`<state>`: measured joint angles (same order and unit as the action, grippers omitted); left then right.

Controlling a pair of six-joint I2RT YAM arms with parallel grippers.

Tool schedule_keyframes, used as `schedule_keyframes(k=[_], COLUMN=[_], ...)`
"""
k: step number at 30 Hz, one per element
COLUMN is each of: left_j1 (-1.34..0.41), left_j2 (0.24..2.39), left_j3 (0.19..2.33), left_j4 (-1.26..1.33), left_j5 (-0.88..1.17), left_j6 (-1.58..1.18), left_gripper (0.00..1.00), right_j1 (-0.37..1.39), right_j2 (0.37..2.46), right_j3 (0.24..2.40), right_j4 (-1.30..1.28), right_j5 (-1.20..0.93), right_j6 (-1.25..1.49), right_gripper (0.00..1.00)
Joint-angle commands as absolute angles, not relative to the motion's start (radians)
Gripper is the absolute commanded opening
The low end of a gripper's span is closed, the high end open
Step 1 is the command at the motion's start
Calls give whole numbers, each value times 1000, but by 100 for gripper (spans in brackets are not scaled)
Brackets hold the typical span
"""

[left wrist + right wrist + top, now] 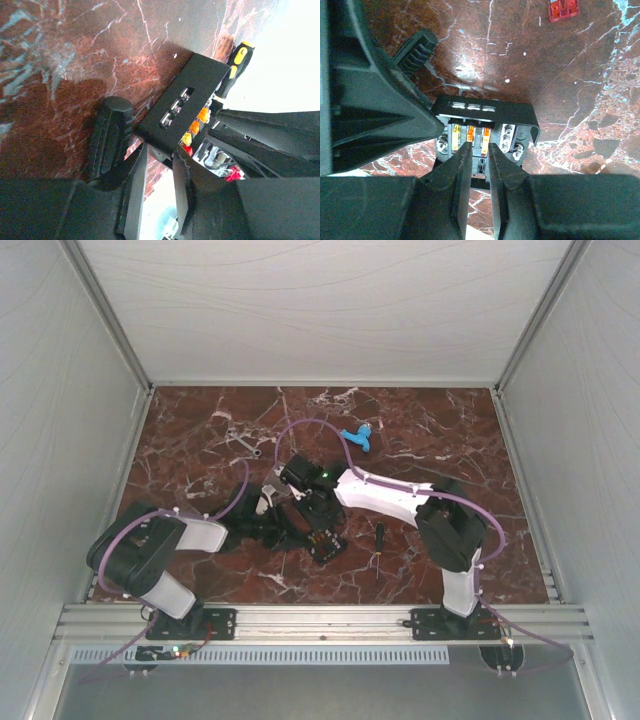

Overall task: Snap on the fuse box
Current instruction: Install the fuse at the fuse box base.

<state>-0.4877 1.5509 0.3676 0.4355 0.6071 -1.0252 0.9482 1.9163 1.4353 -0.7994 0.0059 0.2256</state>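
Blocking fuse box (pixel 490 112) interior: right tool (pixel 479 149) (jaws slightly apart).

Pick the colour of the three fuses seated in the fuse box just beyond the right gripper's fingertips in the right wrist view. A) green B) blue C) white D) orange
D: in the right wrist view, the three fuses standing in the fuse box just past the right gripper are orange.
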Motion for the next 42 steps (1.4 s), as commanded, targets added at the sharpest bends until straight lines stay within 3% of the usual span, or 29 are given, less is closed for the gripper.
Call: schedule_keyframes(k=[1, 17, 30, 42], left_j1=[-494, -494, -494, -494], left_j2=[1550, 1555, 1553, 1548], left_j3=[401, 403, 408, 403], left_j4=[437, 434, 427, 425], left_j5=[592, 591, 594, 586], left_j6=[-1016, -1014, -1009, -1009], left_gripper=[26, 24, 24, 24], right_j1=[957, 940, 940, 947], right_j2=[1860, 1939, 2057, 1836], right_j3=[1441, 1425, 1408, 1423], right_j4=[-779, -764, -831, -751], right_j5=[13, 0, 6, 19], right_j6=[236, 260, 252, 250], right_gripper=[17, 0, 0, 0])
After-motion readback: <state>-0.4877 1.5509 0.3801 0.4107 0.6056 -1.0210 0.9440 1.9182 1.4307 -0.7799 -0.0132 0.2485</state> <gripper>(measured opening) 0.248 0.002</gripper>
